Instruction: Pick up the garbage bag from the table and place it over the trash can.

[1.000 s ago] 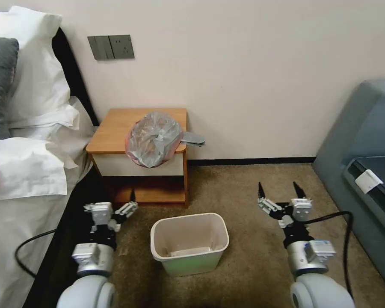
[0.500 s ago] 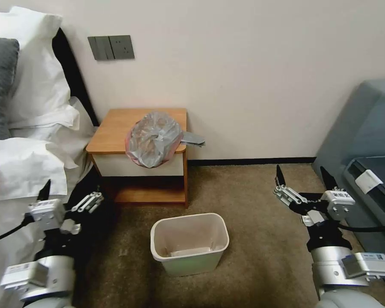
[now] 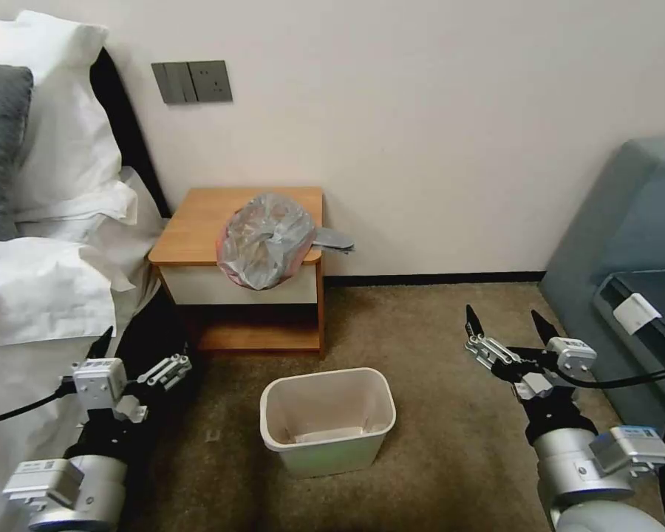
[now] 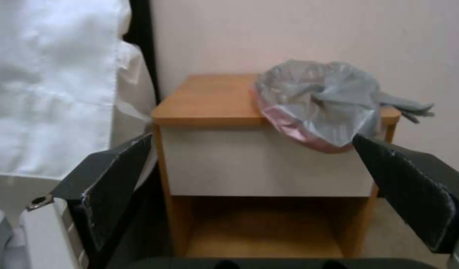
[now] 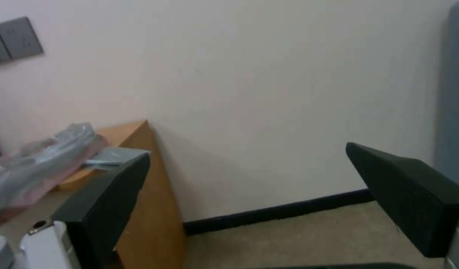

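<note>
- Change since half a second ago: the left claw [image 3: 144,351] has come in toward the right and sits lower in the head view; the right claw [image 3: 504,325] has drawn back nearer and a little left. Bag, table and bin lie as before.
- Left claw: near left, low beside the bed [image 3: 22,310], fingers spread, holding nothing.
- Right claw: near right above the carpet [image 3: 436,325], fingers spread, holding nothing.
- Garbage bag [image 3: 264,240]: crumpled grey heap with a pinkish edge, on the right front part of the table [image 3: 196,222], drooping over the front edge onto the white drawer face; a twisted tail points right, past the table's side.
- Trash can [image 3: 325,421]: upright on the carpet, nearer than the table, between the two claws, mouth open upward.
- Surroundings: white pillows [image 3: 59,125] left of the table; grey sofa [image 3: 628,229] at far right; wall switch plate [image 3: 192,81] above the table.
</note>
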`<state>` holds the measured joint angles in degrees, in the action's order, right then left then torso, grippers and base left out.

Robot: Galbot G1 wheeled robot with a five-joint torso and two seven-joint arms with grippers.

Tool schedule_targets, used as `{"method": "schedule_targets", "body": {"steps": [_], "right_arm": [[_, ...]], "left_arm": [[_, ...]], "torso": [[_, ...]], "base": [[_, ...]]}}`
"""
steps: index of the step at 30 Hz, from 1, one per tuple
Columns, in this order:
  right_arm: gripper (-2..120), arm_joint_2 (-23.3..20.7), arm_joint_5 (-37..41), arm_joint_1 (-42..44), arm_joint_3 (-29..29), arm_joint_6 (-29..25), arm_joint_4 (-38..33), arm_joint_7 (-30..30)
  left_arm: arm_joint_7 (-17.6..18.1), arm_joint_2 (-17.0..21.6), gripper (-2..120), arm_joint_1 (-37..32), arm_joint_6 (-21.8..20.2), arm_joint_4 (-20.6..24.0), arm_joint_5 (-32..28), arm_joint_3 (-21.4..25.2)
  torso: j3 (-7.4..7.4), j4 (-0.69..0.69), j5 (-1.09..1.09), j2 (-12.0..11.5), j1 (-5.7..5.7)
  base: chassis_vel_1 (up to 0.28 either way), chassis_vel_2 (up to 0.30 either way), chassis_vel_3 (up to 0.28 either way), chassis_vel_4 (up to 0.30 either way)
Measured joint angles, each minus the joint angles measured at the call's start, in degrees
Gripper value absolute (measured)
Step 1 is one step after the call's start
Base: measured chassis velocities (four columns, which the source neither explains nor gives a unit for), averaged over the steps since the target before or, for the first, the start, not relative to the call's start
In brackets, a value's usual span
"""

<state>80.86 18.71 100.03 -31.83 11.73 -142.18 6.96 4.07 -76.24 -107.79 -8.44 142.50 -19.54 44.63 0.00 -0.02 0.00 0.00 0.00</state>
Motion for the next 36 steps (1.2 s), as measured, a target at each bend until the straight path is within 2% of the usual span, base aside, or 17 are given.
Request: {"method": "schedule_targets", "body": {"steps": [1, 7, 19, 36], "right_arm": [[100, 0.0, 0.0, 0.0, 0.0, 0.0, 0.0, 0.0], [100, -3.1, 11.6, -4.2, 1.0, 0.5, 3.1, 0.4], [100, -4.0, 16.1, -5.8, 1.4, 0.8, 4.3, 0.6], [100, -6.2, 41.7, -17.0, 4.6, 2.7, 11.8, 1.9]], "left_arm": [[0.0, 0.0, 100, 0.0, 0.0, 0.0, 0.0, 0.0], [0.7, -0.2, 100, -1.2, -0.8, 0.7, -0.7, 0.2], [0.7, -1.3, 100, -1.9, -0.1, 0.7, 0.9, 0.3], [0.3, -2.6, 100, -2.2, 1.1, 0.7, 2.2, 0.3]], "torso": [[0.00, 0.00, 0.00, 0.0, 0.00], [0.00, 0.02, 0.00, 0.0, 0.00], [0.00, 0.01, 0.00, 0.0, 0.00], [0.00, 0.01, 0.00, 0.0, -0.01]], "base": [[0.000, 0.000, 0.000, 0.000], [0.000, 0.000, 0.000, 0.000], [0.000, 0.000, 0.000, 0.000], [0.000, 0.000, 0.000, 0.000]]}}
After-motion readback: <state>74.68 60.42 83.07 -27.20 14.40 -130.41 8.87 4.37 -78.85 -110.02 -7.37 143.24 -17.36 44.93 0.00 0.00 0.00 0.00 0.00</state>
